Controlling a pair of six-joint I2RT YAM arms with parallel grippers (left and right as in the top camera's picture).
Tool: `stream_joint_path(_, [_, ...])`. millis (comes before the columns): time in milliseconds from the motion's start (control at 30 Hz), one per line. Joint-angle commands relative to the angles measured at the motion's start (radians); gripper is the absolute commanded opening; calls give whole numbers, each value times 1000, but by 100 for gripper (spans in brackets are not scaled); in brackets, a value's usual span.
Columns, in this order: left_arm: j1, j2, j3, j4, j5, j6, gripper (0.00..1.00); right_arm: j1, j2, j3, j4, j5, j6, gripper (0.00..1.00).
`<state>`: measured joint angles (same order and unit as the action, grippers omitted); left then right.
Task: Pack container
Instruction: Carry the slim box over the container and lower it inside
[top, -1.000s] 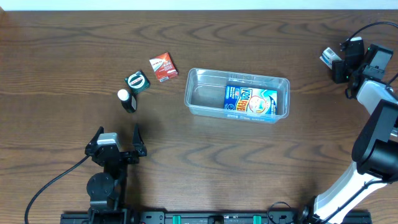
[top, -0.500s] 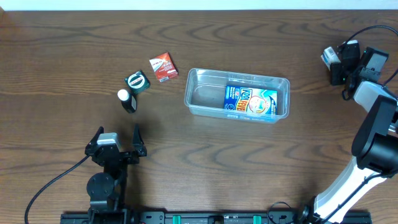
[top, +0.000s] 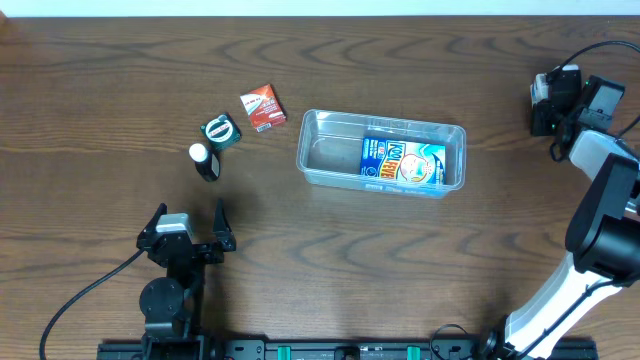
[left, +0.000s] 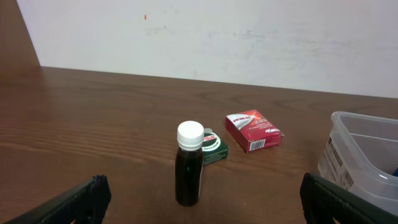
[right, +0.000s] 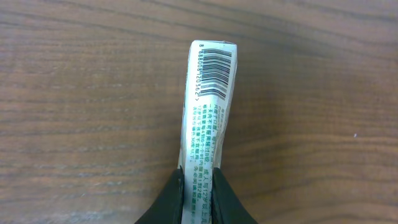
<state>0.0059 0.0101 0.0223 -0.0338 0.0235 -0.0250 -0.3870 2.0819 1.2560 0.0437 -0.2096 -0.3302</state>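
The worktop (top: 100, 80) is matt, dark-grained wood; the container (top: 318, 150) clear, glossy plastic; the bottle (left: 188, 180) dark and glossy; the barcoded packet (right: 208, 106) smooth and printed.

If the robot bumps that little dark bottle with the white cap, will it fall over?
Probably. The bottle stands upright, tall and narrow on a small base, so a push near its white cap would likely tip it. It looks round, so once down it may roll on the table. Being small, it is likely light.

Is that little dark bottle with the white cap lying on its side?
No, in the left wrist view the dark bottle stands upright on the table, with its white cap on top.
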Motion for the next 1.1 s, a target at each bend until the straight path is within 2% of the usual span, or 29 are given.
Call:
stream_joint_path(0, [6, -6, -18, -37, -8, 10, 98, 1, -98, 19, -14, -20, 42, 1])
stream_joint_path(133, [6, -6, -18, -37, -8, 10, 98, 15, -194, 19, -56, -87, 42, 1])
stream_joint_path(233, [6, -6, -18, -37, -8, 10, 98, 31, -283, 19, -103, -175, 42, 11])
stream_joint_path(333, [6, -6, -18, -37, -8, 10, 98, 56, -374, 19, -166, -266, 42, 8])
stream_joint_path(400, [6, -6, -18, -37, -8, 10, 98, 77, -429, 19, -210, -301, 42, 1])
stream_joint_path(700, [6, -6, -18, -37, -8, 10, 98, 259, -622, 19, -417, -341, 33, 1])
stream_joint_path(833, [6, -6, -18, -37, -8, 10, 98, 355, -652, 19, -530, -340, -67, 1])
stream_joint_path(1067, [6, -6, -18, -37, -8, 10, 98, 468, -652, 19, -715, -336, -360, 1])
